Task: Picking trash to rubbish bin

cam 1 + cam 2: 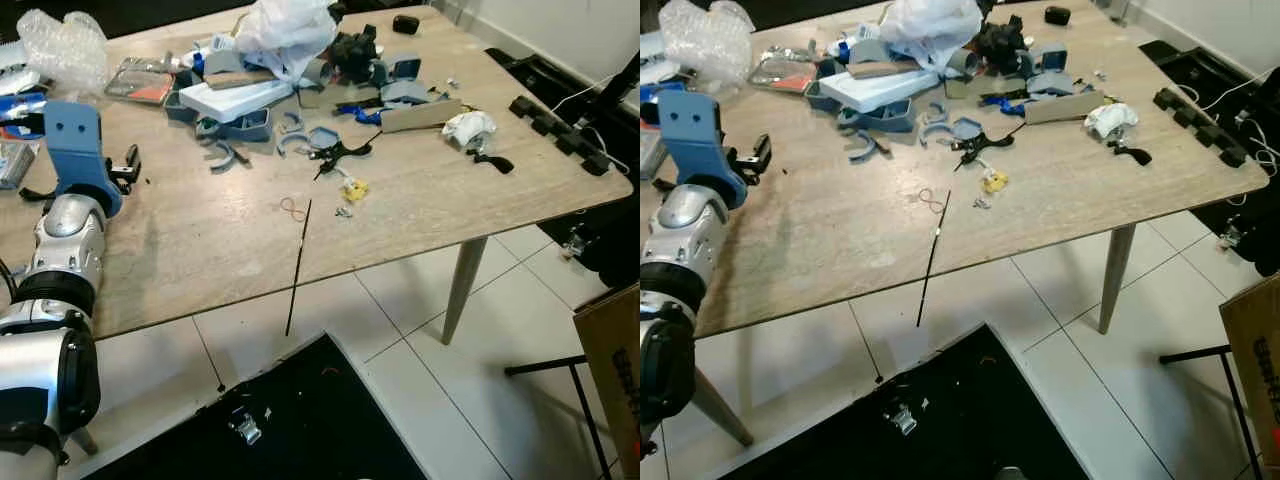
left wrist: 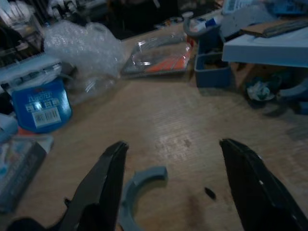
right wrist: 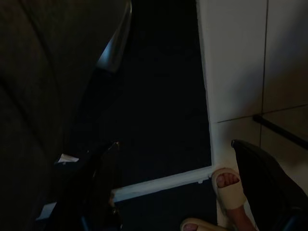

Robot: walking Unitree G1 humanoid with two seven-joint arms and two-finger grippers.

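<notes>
Clutter lies across the wooden table [image 1: 200, 250]: bubble wrap [image 1: 65, 45] at the far left, a white plastic bag [image 1: 285, 30] at the back, a crumpled white paper [image 1: 468, 125] to the right, a small yellow scrap [image 1: 353, 188] and rubber bands [image 1: 293, 208] in the middle. My left gripper [image 1: 128, 165] hovers low over the table's left part, open [image 2: 174, 143]. A grey-blue curved plastic piece [image 2: 139, 185] lies on the wood between its fingers, nearer one finger. Bubble wrap [image 2: 82, 48] sits ahead of it. My right gripper [image 3: 174, 144] hangs open over the floor.
A thin black rod [image 1: 298, 265] juts over the table's front edge. A black mat [image 1: 300, 420] covers the floor in front, a cardboard box [image 1: 612, 360] stands at the right. Blue and grey parts [image 1: 240, 110] crowd the back. A person's sandalled foot [image 3: 228, 185] is near my right gripper.
</notes>
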